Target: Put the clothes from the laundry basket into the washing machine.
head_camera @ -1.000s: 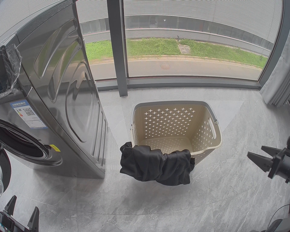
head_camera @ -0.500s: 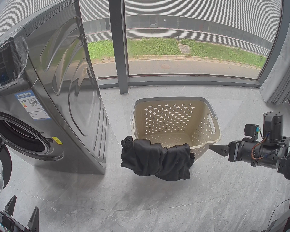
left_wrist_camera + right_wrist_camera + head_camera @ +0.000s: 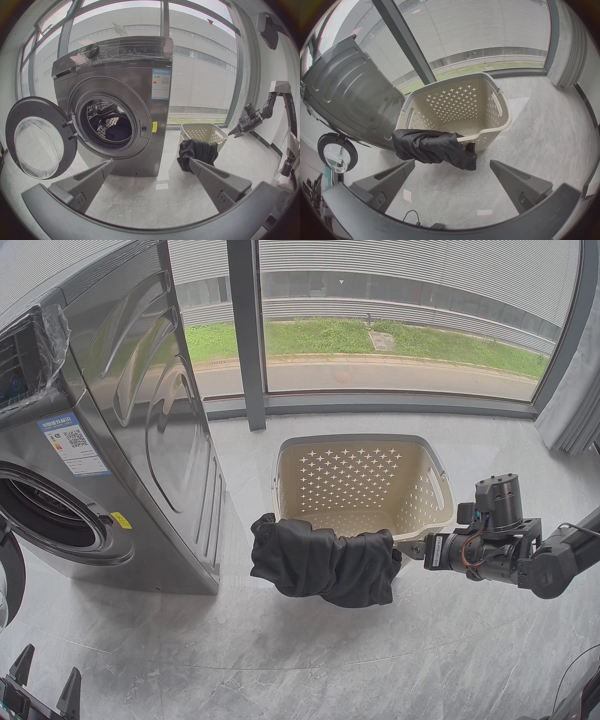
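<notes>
The cream plastic laundry basket (image 3: 350,480) stands on the grey stone floor (image 3: 312,652), right of the grey metal washing machine (image 3: 156,427). A black garment (image 3: 319,562) hangs over the basket's near rim.

Bright daylight through the window (image 3: 400,321), reflections on the washing machine (image 3: 156,427), soft floor (image 3: 312,646) shadows, fisheye-bent wrist-view edges.

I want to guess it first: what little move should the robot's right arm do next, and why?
Probably nudge the right gripper onto the closest end of the black garment. The gripper is open and empty and sits just beside the cloth, which hangs over the near rim of the laundry basket, so it looks easy to pinch.
</notes>
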Robot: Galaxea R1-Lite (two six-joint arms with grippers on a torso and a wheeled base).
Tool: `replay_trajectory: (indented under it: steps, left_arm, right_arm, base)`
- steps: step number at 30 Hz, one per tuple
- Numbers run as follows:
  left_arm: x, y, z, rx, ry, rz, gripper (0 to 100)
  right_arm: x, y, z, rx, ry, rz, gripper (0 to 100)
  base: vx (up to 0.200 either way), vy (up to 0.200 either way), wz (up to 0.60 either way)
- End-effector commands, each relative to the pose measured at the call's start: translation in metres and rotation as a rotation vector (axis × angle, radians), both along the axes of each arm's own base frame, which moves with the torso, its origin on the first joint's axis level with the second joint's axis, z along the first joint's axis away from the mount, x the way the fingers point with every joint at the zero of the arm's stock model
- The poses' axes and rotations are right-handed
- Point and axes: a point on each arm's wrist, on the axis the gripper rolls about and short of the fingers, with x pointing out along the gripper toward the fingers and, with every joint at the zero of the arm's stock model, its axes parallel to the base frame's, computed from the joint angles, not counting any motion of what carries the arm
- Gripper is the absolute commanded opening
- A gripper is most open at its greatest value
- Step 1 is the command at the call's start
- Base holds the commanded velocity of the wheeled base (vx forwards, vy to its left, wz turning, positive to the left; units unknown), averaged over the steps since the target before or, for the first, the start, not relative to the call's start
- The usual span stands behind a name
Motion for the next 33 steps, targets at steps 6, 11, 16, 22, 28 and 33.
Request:
replay_trajectory:
  steps: [6,11,16,22,28,33]
  left_arm:
    - [0.000,0.000,-0.004,-0.001,0.002,0.001,100]
    - [0.000,0.000,-0.004,-0.001,0.002,0.001,100]
    - [0.000,0.000,-0.004,-0.001,0.002,0.001,100]
    - [0.000,0.000,-0.004,-0.001,0.002,0.001,100]
    - [0.000,0.000,-0.004,-0.001,0.002,0.001,100]
    - [0.000,0.000,-0.004,-0.001,0.002,0.001,100]
  right_arm:
    - [0.019,0.025,-0.030,-0.031,0.065,0.016,100]
    - [0.033,0.031,-0.046,-0.039,0.080,0.011,100]
    - [0.047,0.036,-0.058,-0.040,0.068,-0.001,100]
    - [0.063,0.041,-0.072,-0.042,0.074,-0.010,100]
    - [0.075,0.048,-0.077,-0.037,0.064,-0.010,100]
    - [0.081,0.050,-0.083,-0.041,0.066,-0.012,100]
  base:
    - [0.000,0.000,0.00]
    - [0.000,0.000,0.00]
    - [0.000,0.000,0.00]
    - [0.000,0.000,0.00]
    - [0.000,0.000,0.00]
    - [0.000,0.000,0.00]
